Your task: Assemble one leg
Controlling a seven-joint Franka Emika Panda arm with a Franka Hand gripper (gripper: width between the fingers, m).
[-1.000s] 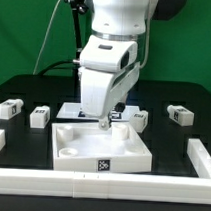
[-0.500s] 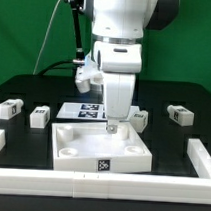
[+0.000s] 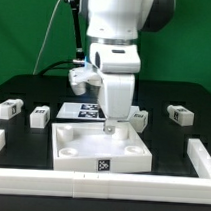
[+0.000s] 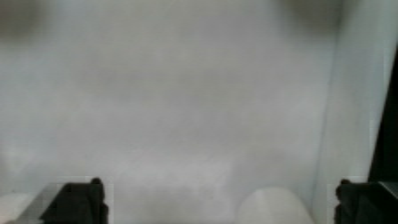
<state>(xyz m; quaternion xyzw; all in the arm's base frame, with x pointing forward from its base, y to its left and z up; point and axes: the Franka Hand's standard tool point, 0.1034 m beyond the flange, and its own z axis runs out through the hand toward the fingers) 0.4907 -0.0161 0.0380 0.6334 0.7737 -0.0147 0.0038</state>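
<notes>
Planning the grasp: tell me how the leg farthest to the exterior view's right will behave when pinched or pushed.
The leg looks like a rigid plastic block, so it probably won't flex when pinched. It is small, likely light, and may slide on the black table if nudged. Flat-faced, it seems unlikely to roll.

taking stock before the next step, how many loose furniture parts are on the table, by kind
legs: 4
square tray piece: 1
total: 5
</notes>
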